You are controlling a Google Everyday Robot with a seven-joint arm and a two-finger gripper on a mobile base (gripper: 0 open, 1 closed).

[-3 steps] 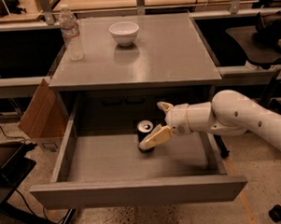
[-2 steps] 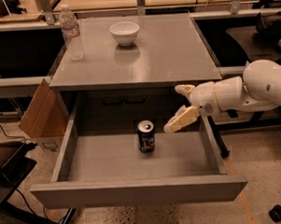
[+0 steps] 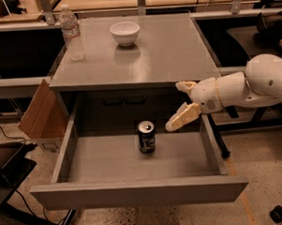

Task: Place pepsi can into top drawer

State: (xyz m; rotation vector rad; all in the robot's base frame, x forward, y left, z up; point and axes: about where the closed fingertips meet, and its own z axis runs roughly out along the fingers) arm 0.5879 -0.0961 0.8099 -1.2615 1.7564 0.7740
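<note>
Pepsi can is standing upright approx mid top drawer, so placement's looking done, w/ gripper hovering at can's 2 o'clock, fingers spread, gripping nothing.

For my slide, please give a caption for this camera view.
Pepsi can upright in open top drawer; pincer open, right of it, not touching.

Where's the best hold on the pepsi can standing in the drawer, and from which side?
Grip the pepsi can mid-height on its round side, coming down from the picture's right, where the open gripper hangs over the top drawer. The can stands upright, apart from every drawer wall, so both sides are free.
</note>
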